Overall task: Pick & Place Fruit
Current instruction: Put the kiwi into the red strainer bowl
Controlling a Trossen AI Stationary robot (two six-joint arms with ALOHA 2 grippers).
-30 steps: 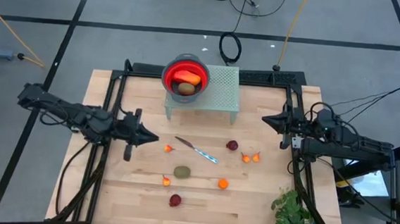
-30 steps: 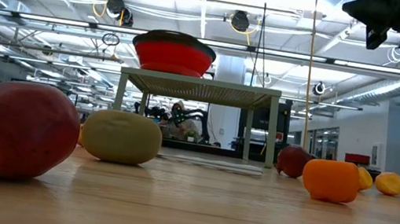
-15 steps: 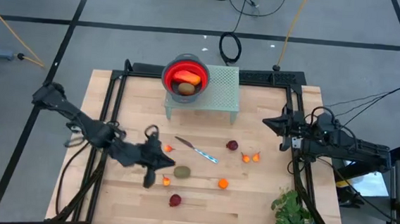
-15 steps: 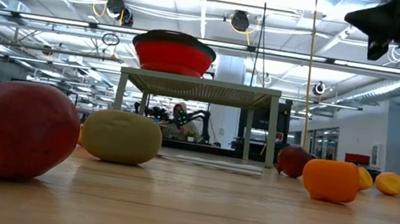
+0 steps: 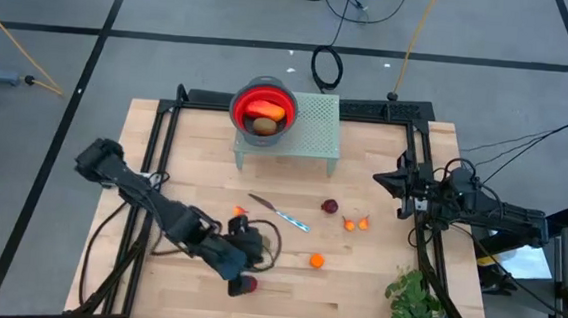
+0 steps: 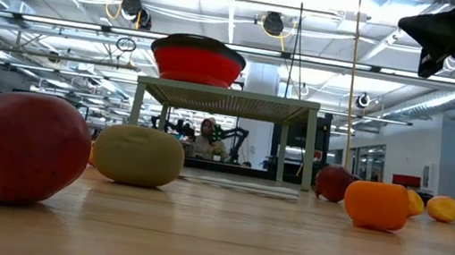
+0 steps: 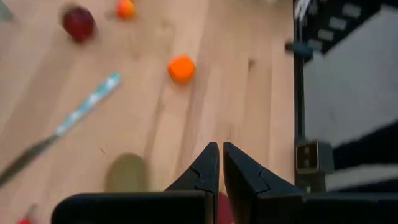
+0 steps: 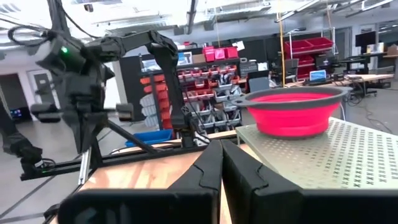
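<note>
Fruit lies scattered on the wooden table: an olive oval (image 7: 126,173), a dark red round piece (image 5: 248,286) near the front, another dark red one (image 5: 330,206), an orange piece (image 5: 316,261) and tiny orange ones (image 5: 348,224). My left gripper (image 5: 263,250) hangs shut above the table, slanting down toward the right. In its wrist view its fingertips (image 7: 219,149) stand beside the olive oval and above the near dark red piece (image 7: 224,210). My right gripper (image 5: 377,176) waits shut, high at the right edge.
A red bowl (image 5: 263,110) holding a red-orange piece and an olive one stands on a pale green perforated stand (image 5: 311,131) at the far middle. A thin silver knife (image 5: 280,213) lies mid-table. A green leafy plant (image 5: 416,304) sits at the near right corner.
My left gripper has swept from the table's left side toward the near right, tipped further downward, and now covers the olive oval in the high view; it has stayed shut. My right gripper has sunk a little.
</note>
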